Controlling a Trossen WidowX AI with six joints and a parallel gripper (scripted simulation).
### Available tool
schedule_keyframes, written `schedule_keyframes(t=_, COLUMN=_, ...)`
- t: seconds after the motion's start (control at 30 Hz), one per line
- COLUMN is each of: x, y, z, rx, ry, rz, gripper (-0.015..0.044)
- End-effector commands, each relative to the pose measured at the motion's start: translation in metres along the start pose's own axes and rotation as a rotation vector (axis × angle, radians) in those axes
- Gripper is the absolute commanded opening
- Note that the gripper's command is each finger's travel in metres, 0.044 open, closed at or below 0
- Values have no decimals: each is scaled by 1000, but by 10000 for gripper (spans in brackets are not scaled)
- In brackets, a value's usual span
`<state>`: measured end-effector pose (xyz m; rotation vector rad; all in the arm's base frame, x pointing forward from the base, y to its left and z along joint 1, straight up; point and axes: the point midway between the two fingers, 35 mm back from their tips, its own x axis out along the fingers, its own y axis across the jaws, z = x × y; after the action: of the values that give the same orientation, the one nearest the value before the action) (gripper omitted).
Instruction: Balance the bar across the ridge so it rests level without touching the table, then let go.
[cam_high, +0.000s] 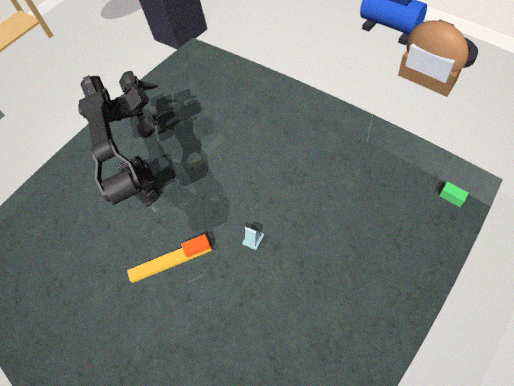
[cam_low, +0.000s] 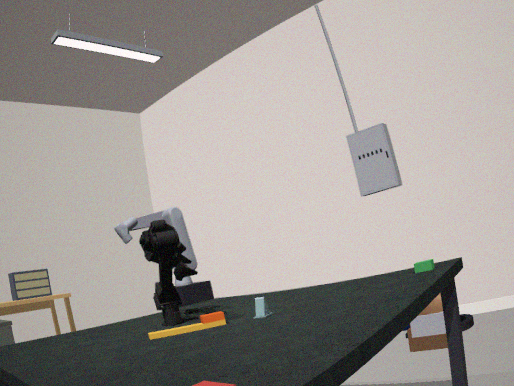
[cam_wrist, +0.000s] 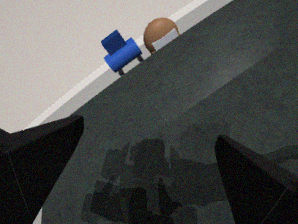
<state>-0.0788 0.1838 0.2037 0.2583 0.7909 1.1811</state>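
A yellow bar (cam_high: 155, 265) (cam_low: 175, 330) lies flat on the dark table (cam_high: 300, 310) (cam_low: 280, 350), with an orange block (cam_high: 196, 245) (cam_low: 212, 317) on its end nearer the ridge. The pale blue ridge (cam_high: 251, 237) (cam_low: 259, 306) stands upright on a small base, apart from the bar. Nothing rests on it. My gripper (cam_high: 164, 102) (cam_low: 193, 265) (cam_wrist: 150, 132) is open and empty. It is raised above the table near the arm, well away from bar and ridge. The wrist view shows neither bar nor ridge between the fingers.
A green block (cam_high: 454, 194) (cam_low: 424, 266) lies near the table's far corner, beyond the ridge. The top of a red object (cam_low: 215, 384) shows at the bottom edge of the exterior view. A blue machine (cam_high: 393, 14) (cam_wrist: 123, 54) and a brown bag-like object (cam_high: 437, 45) (cam_wrist: 160, 34) are off the table.
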Motion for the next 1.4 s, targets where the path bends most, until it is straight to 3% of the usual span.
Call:
schedule_keyframes(t=0.0, x=0, y=0, z=0, rx=1, ry=-1, rz=-2, gripper=374)
schedule_keyframes(t=0.1, x=4, y=-3, z=3, rx=10, ry=-9, rz=-30, gripper=315)
schedule_keyframes(t=1.37, x=42, y=-65, z=56, rx=210, ry=-122, rz=-482, gripper=315)
